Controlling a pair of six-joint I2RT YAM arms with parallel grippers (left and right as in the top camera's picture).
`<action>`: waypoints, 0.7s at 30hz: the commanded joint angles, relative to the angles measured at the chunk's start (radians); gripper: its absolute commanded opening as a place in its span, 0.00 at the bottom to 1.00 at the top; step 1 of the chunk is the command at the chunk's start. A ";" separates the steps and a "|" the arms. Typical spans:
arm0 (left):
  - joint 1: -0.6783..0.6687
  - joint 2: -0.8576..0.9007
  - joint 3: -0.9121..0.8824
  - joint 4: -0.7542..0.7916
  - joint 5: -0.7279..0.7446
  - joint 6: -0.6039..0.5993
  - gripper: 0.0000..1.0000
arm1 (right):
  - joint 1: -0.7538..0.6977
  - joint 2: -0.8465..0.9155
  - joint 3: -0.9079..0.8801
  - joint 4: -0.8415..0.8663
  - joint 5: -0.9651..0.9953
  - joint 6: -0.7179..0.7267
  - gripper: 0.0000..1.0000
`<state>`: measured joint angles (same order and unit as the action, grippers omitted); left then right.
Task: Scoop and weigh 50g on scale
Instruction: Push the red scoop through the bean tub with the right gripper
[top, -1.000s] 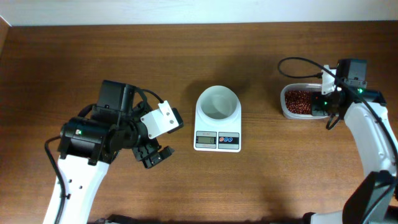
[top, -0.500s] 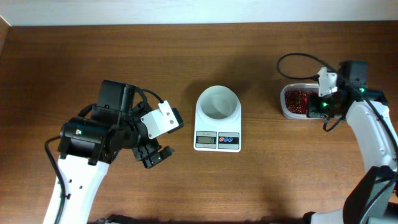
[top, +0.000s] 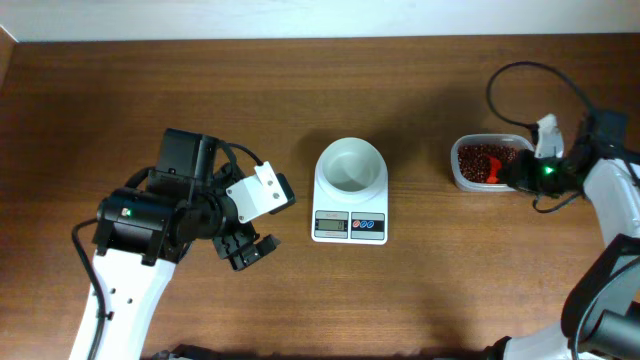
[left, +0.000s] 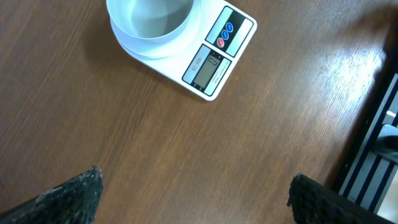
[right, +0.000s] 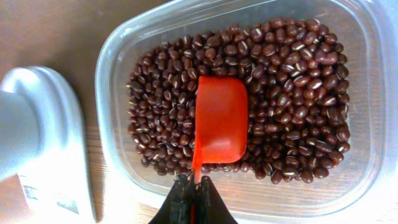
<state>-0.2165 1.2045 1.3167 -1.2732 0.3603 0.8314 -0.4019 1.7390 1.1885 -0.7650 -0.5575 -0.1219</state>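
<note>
It is scooping time: the right gripper (right: 193, 200) pinches the orange-red plastic scoop (right: 221, 118) tight on the small dark red beans (right: 161, 106) at far right and should dig in next, while the left gripper (left: 194, 180) spreads wide, holding nothing.

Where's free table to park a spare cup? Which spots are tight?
Bare wood between the scale and the tub, along the whole far edge, and in front of the scale. Tight: the tub, where the right gripper holds the scoop, and beside the left gripper.

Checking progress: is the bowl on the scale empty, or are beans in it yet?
Empty. The bowl atop the scale shows only bare white inside; the beans sit in the tub.
</note>
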 joint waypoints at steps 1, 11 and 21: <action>0.003 0.004 0.007 0.000 0.018 0.019 0.99 | -0.070 0.014 0.000 -0.005 -0.195 0.010 0.04; 0.003 0.004 0.007 0.000 0.018 0.019 0.99 | -0.196 0.014 0.000 -0.027 -0.330 0.010 0.04; 0.003 0.004 0.007 0.000 0.018 0.019 0.99 | -0.260 0.014 0.000 -0.055 -0.415 0.010 0.04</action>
<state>-0.2165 1.2045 1.3167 -1.2732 0.3603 0.8310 -0.6445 1.7443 1.1877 -0.8169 -0.9119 -0.1070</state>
